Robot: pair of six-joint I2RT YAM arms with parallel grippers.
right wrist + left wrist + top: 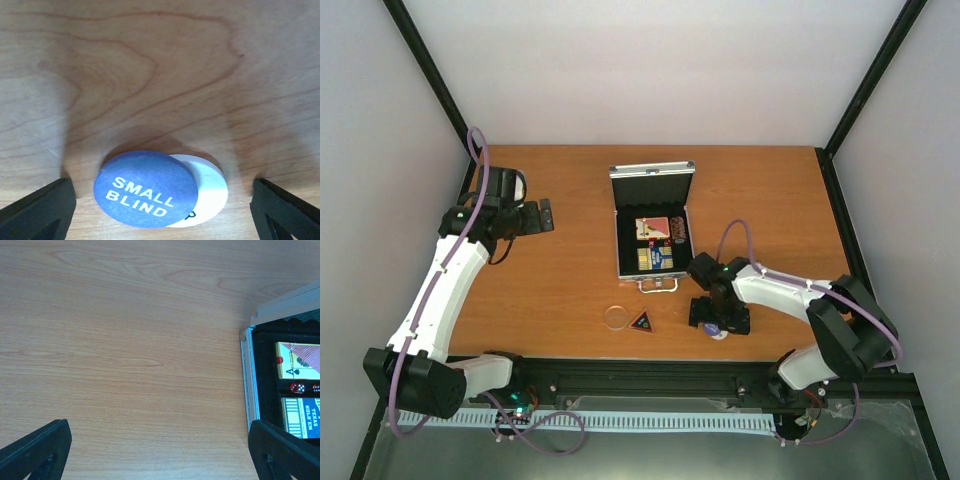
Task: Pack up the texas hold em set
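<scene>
Discs sit between the fingers of the right end effector [160, 210], which hangs low over the counter [550, 290] with its jaws wide. A finger stands on either side of the pair and touches neither. The blue disc [145, 190], marked SMALL BLIND, lies partly over a white disc [212, 187], whose print is mostly hidden. Both rest on the counter just in front of the case's near right corner.

The silver case [651, 190] stands open in the middle of the counter, its lid raised toward the far side. Inside on the black lining lie a pink card deck [300, 360], red dice [297, 388] just below it, and a blue-yellow deck [302, 420] nearest the handle.

A clear disc [617, 317] and a black triangle [641, 321] lie side by side on the counter in front of the case, left of the right arm.

The left end effector [160, 452] is spread wide and holds nothing, above bare wood just left of the case's left wall.
</scene>
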